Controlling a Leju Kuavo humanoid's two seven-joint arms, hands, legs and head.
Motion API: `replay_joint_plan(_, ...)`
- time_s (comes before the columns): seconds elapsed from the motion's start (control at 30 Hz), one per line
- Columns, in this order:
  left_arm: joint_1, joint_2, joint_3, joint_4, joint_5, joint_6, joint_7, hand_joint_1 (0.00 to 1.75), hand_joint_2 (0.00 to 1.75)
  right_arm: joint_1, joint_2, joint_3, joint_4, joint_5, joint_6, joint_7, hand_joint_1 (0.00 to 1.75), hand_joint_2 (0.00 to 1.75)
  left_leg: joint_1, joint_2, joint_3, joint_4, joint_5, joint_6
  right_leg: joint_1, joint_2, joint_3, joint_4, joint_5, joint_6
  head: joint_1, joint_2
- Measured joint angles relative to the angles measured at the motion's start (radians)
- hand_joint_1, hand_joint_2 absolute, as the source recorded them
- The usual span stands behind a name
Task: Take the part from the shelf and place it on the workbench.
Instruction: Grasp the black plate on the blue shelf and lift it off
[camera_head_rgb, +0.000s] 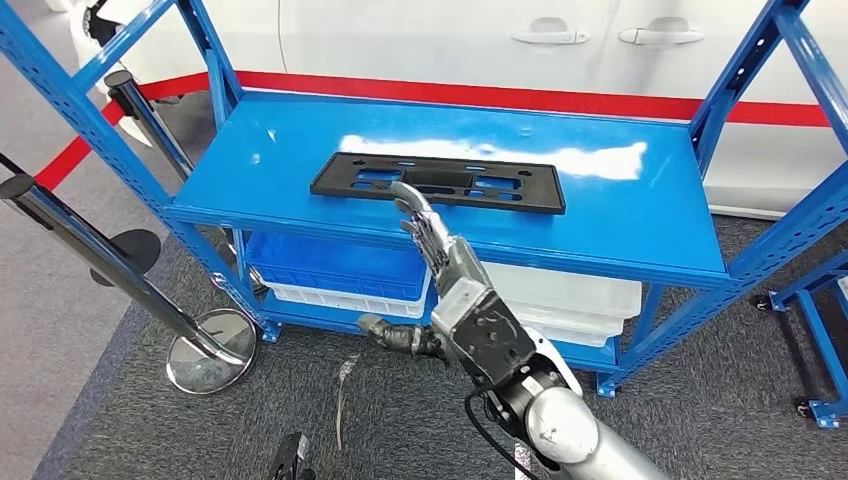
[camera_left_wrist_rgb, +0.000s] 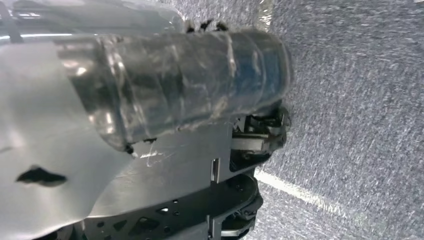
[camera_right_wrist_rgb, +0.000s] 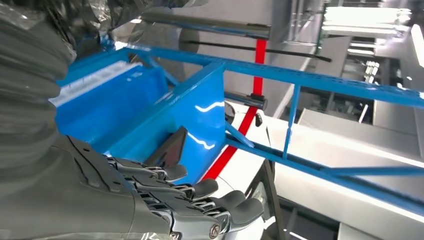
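A flat black plastic part (camera_head_rgb: 437, 182) with several cut-outs lies across the middle of the blue shelf's top board (camera_head_rgb: 620, 215). My right hand (camera_head_rgb: 440, 262) stretches out from the lower right, fingers straight and apart, thumb (camera_head_rgb: 390, 335) spread to the side. Its fingertips (camera_head_rgb: 405, 192) are at the part's near edge, and I cannot tell if they touch it. In the right wrist view the fingers (camera_right_wrist_rgb: 200, 192) hold nothing, and the part's dark edge (camera_right_wrist_rgb: 170, 147) lies just beyond them on the blue board (camera_right_wrist_rgb: 200, 115). The left wrist view shows my left hand's wrapped cover (camera_left_wrist_rgb: 180, 85) over grey carpet, with its fingers hidden.
Blue uprights (camera_head_rgb: 735, 85) frame the shelf at both ends. A blue bin (camera_head_rgb: 335, 265) and white bins (camera_head_rgb: 580, 300) sit on the lower level. Two black stanchion posts (camera_head_rgb: 90, 250) with a chrome base (camera_head_rgb: 212, 350) stand at the left. A white car (camera_head_rgb: 500, 40) is behind.
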Motion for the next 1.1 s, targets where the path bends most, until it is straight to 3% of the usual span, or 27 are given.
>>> replay_joint_plan(0.07,-0.004,0.0,-0.011,0.0,-0.005,0.001,0.006,0.0,0.0,-0.037,0.016,0.012,0.044,0.008,-0.002,0.006,0.0,1.75,-0.002,0.0,0.022,-0.124,0.104,0.011,0.002,0.002,0.021,-0.001,-0.016,0.002,0.001,0.0)
replay_joint_plan(0.13,-0.007,0.0,-0.02,0.0,-0.011,0.001,0.012,0.0,0.0,-0.067,0.029,0.022,0.087,0.017,-0.009,0.018,0.0,1.75,-0.009,0.0,0.039,-0.197,0.146,0.022,0.003,0.003,0.029,-0.003,-0.026,0.008,0.002,0.0)
replay_joint_plan(0.23,-0.01,-0.001,-0.032,0.0,-0.022,0.002,0.024,0.0,0.0,-0.102,0.047,0.033,0.147,0.031,-0.023,0.055,0.0,1.75,-0.011,0.0,0.053,-0.214,0.15,0.033,0.002,0.004,0.034,-0.004,-0.039,0.025,0.002,0.0)
replay_joint_plan(0.3,-0.015,-0.002,-0.041,0.0,-0.031,0.003,0.032,0.0,0.0,-0.133,0.056,0.041,0.187,0.038,-0.024,0.078,0.0,1.75,-0.006,0.001,0.071,-0.231,0.15,0.039,0.004,0.002,0.019,0.036,-0.063,0.035,0.002,0.0)
replay_joint_plan(0.4,-0.028,-0.002,-0.052,0.0,-0.043,0.002,0.046,0.0,0.0,-0.175,0.067,0.055,0.248,0.057,-0.024,0.11,0.0,1.75,-0.006,0.0,0.086,-0.235,0.139,0.048,0.004,-0.001,-0.085,0.21,-0.116,0.042,0.003,0.0)
replay_joint_plan(0.43,-0.031,-0.003,-0.058,0.0,-0.048,0.002,0.049,0.0,0.0,-0.186,0.07,0.06,0.268,0.068,-0.025,0.123,0.0,1.75,-0.005,0.0,0.089,-0.232,0.133,0.048,0.003,-0.001,-0.118,0.249,-0.114,0.043,0.003,0.0)
replay_joint_plan(0.47,-0.034,-0.004,-0.063,0.0,-0.053,0.002,0.052,0.0,0.0,-0.197,0.073,0.065,0.288,0.081,-0.027,0.135,0.0,1.75,-0.005,-0.001,0.092,-0.228,0.126,0.048,0.002,-0.001,-0.135,0.254,-0.092,0.044,0.003,0.0)
replay_joint_plan(0.53,-0.038,-0.006,-0.074,0.0,-0.065,0.001,0.055,0.0,0.0,-0.228,0.081,0.075,0.326,0.112,-0.034,0.158,0.0,1.75,-0.002,-0.003,0.102,-0.215,0.107,0.045,-0.001,-0.002,-0.12,0.163,-0.01,0.044,0.003,0.0)
replay_joint_plan(0.57,-0.042,-0.007,-0.079,0.0,-0.071,0.001,0.055,0.0,0.0,-0.245,0.085,0.08,0.347,0.129,-0.039,0.169,0.0,1.75,-0.003,-0.003,0.105,-0.208,0.098,0.041,-0.001,-0.003,-0.102,0.112,0.022,0.044,0.004,0.0)
replay_joint_plan(0.6,-0.048,-0.008,-0.084,0.0,-0.077,0.001,0.057,0.0,0.0,-0.264,0.09,0.086,0.367,0.147,-0.046,0.179,0.0,1.75,-0.004,-0.004,0.105,-0.201,0.09,0.037,-0.001,-0.003,-0.083,0.066,0.036,0.041,0.005,0.0)
replay_joint_plan(0.73,-0.071,-0.009,-0.104,0.0,-0.094,0.003,0.072,0.0,0.0,-0.313,0.109,0.105,0.452,0.216,-0.076,0.222,0.0,1.75,-0.004,-0.004,0.097,-0.197,0.082,0.019,0.003,0.001,-0.064,0.024,0.025,0.02,-0.001,0.0)
replay_joint_plan(0.8,-0.074,-0.009,-0.113,0.0,-0.101,0.004,0.077,0.0,0.0,-0.335,0.119,0.111,0.494,0.242,-0.082,0.243,0.0,1.75,-0.003,-0.002,0.081,-0.164,0.062,0.01,-0.001,0.001,-0.055,0.016,0.024,0.012,-0.004,0.0)
replay_joint_plan(0.9,-0.078,-0.009,-0.12,0.0,-0.108,0.005,0.079,0.0,0.0,-0.364,0.131,0.123,0.561,0.279,-0.097,0.264,0.0,1.75,0.002,0.0,-0.014,0.005,0.006,-0.003,-0.001,-0.002,-0.042,0.011,0.017,0.001,-0.009,0.0)
replay_joint_plan(0.93,-0.079,-0.01,-0.124,0.0,-0.11,0.005,0.082,0.0,0.0,-0.369,0.133,0.128,0.584,0.297,-0.106,0.272,0.0,1.75,0.003,0.0,-0.045,0.049,0.002,-0.005,0.0,-0.002,-0.038,0.011,0.014,-0.001,-0.009,0.0)
replay_joint_plan(0.97,-0.079,-0.01,-0.129,0.0,-0.113,0.005,0.085,0.0,0.0,-0.374,0.135,0.134,0.605,0.316,-0.114,0.282,0.0,1.75,0.003,0.0,-0.062,0.062,0.015,-0.005,0.0,-0.002,-0.033,0.011,0.01,-0.002,-0.009,0.0)
replay_joint_plan(1.0,-0.079,-0.011,-0.133,0.0,-0.116,0.005,0.088,0.0,0.0,-0.38,0.136,0.139,0.626,0.335,-0.12,0.292,0.0,1.75,0.003,0.0,-0.06,0.036,0.047,-0.003,0.0,-0.001,-0.027,0.012,0.005,-0.002,-0.009,0.0)
replay_joint_plan(1.07,-0.082,-0.013,-0.14,0.0,-0.121,0.005,0.092,0.0,0.0,-0.395,0.137,0.146,0.659,0.359,-0.127,0.306,0.0,1.75,0.003,0.0,-0.016,-0.084,0.129,0.004,0.001,0.003,-0.013,0.011,-0.004,0.001,-0.009,0.0)
replay_joint_plan(1.1,-0.084,-0.013,-0.142,0.0,-0.122,0.005,0.093,0.0,0.0,-0.404,0.138,0.149,0.673,0.362,-0.128,0.309,0.0,1.75,0.0,-0.001,0.008,-0.139,0.155,0.009,0.002,0.005,-0.008,0.01,-0.007,0.004,-0.008,0.0)
